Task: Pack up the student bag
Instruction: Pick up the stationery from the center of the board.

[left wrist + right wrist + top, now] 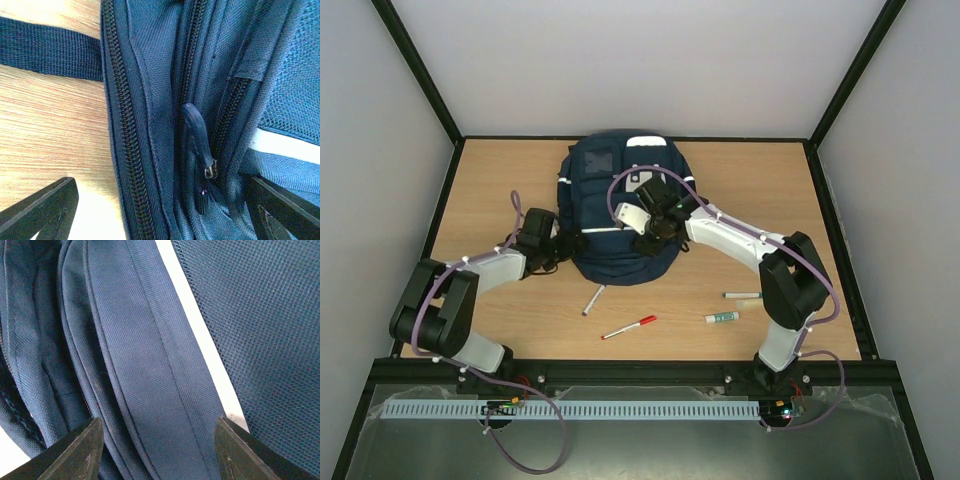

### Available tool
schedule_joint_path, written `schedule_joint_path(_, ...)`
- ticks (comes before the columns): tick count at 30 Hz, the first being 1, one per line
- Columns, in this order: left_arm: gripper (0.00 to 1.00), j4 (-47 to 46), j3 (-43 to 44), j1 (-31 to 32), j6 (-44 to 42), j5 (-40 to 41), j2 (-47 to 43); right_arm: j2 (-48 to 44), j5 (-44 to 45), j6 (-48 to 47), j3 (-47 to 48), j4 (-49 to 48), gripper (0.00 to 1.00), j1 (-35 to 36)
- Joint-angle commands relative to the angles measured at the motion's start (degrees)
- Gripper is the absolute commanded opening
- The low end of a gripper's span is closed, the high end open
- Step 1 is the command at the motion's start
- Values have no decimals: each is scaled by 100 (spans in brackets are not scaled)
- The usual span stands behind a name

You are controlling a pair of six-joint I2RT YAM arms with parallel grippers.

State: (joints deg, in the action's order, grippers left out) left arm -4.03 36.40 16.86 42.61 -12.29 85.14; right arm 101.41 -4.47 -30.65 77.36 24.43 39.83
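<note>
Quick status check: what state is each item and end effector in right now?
student bag: flat on table, outer zipper closed.
left end effector: open, at bag's side.
right end effector: open, straddling a bag fold.
red-capped pen: lying loose, unpacked.
white pen: lying loose.
glue stick: on its side.
green-tipped marker: lying loose.

Left arm [485, 268]: lower left of the overhead frame, elbow folded, forearm reaching right.
Left gripper [552, 250]: jaws spread wide (fingertips [45, 210] sit in both lower corners of its wrist view).
Right arm [735, 235]: stretched from lower right toward centre.
Right gripper [655, 220]: jaws parted, angled downward.
</note>
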Motion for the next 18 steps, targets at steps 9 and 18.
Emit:
schedule_joint_path(9,89,-477,991,374,-259,-385,1065,143,868,56,-331,-494,62,24)
schedule_joint_path(18,90,121,1308,748,-477,240,692,-372,958,250,-574,-296,61,13)
